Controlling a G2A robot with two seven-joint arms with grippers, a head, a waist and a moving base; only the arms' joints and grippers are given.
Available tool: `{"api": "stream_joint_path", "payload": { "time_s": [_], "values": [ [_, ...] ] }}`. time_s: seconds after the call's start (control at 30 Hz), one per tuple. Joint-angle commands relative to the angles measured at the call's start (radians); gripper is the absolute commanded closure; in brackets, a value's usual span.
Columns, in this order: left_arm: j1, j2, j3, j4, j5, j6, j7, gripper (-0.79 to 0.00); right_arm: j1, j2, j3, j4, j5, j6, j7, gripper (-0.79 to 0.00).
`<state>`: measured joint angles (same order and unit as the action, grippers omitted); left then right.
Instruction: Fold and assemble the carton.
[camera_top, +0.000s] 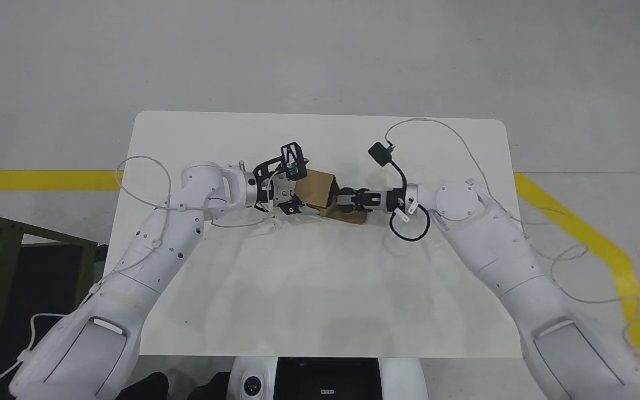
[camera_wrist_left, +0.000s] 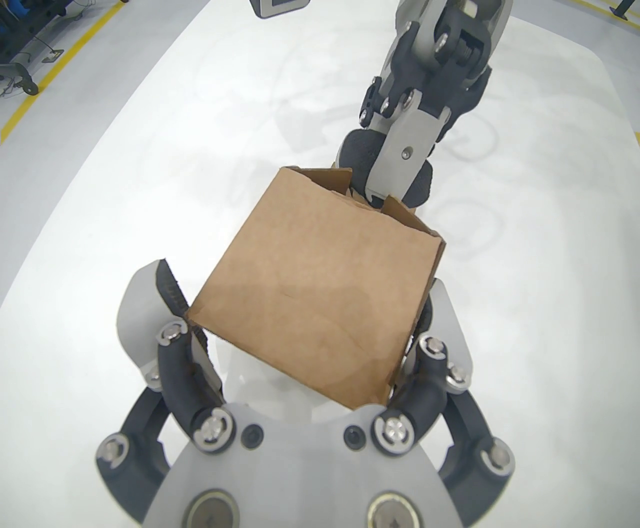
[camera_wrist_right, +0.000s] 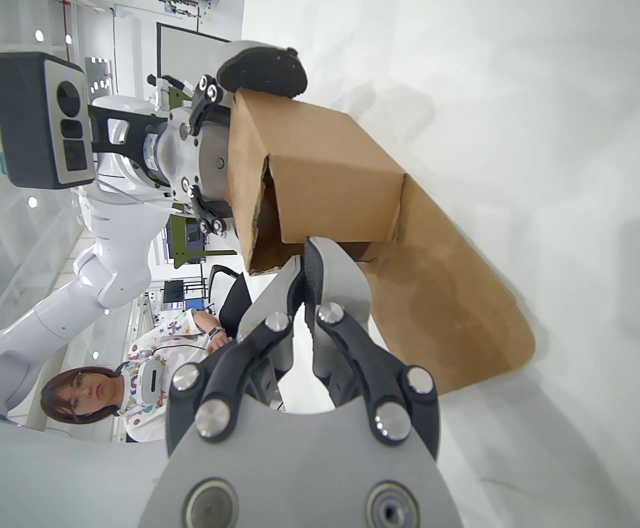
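Note:
A brown carton (camera_top: 318, 187) is held above the table between both arms, its walls squared up. My left gripper (camera_wrist_left: 300, 280) is open around the carton (camera_wrist_left: 320, 295), one finger at each side wall. In the right wrist view a black pad of its fingers (camera_wrist_right: 262, 72) is beside the carton (camera_wrist_right: 325, 165) at one edge. My right gripper (camera_wrist_right: 306, 250) is shut, its tips at the carton's open end against the inner flaps. A long flap (camera_wrist_right: 450, 310) sticks out in the air from that end. From the left wrist view the right gripper (camera_wrist_left: 385, 192) meets the far open end.
The white table (camera_top: 320, 300) has free room in front of and behind the carton. A thin cable (camera_top: 440, 130) with a black plug (camera_top: 380, 153) loops over the back right. Yellow floor tape (camera_top: 50, 180) runs beside the table.

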<state>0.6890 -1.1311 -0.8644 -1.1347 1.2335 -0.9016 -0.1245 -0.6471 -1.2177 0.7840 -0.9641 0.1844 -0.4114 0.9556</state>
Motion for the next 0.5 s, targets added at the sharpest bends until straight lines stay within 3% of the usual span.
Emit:
{"api": "stream_joint_path", "payload": {
  "time_s": [0.0, 0.47],
  "values": [
    [0.000, 0.000, -0.001, 0.000, 0.001, -0.002, -0.001, -0.785, 0.005, -0.007, -0.008, 0.004, 0.003, -0.001, 0.000, 0.000],
    [0.005, -0.002, -0.008, -0.004, 0.006, -0.006, 0.000, -0.785, 0.057, -0.065, -0.072, 0.093, 0.001, -0.029, -0.015, 0.000]
  ]
}}
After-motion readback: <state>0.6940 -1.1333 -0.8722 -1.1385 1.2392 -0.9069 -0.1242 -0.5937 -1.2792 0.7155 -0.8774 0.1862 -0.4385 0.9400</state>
